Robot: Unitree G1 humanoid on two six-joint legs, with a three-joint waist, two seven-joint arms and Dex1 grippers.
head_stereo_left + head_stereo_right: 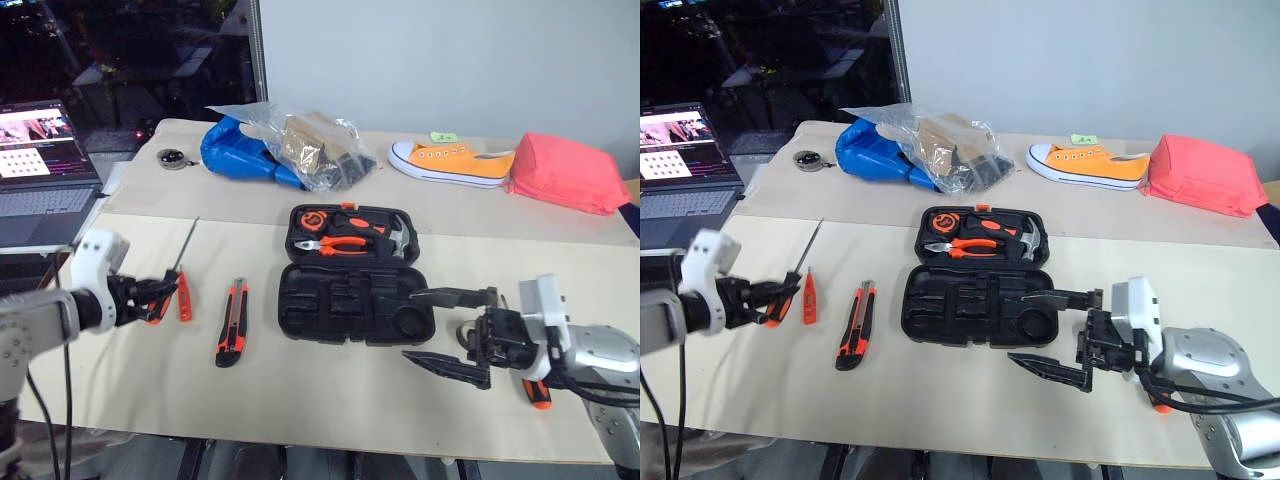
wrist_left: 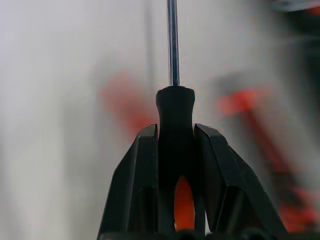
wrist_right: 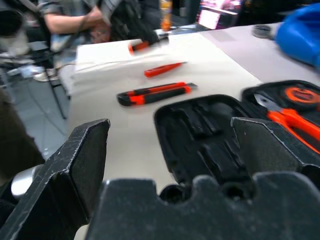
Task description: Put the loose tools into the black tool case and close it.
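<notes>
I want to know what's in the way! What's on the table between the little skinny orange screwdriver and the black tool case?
The utility knife lies between the tester screwdriver and the black tool case, clear in both eye views.

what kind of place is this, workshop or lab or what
Most likely a lab or test room set up for trials, not a real workshop. The paper-covered table holds an odd mix: an open tool case, an orange sneaker and a coral-red bag. An open laptop runs beside it.

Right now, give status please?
Left gripper shut on screwdriver. Right gripper open, beside open case. Knife, tester loose on table.
</notes>
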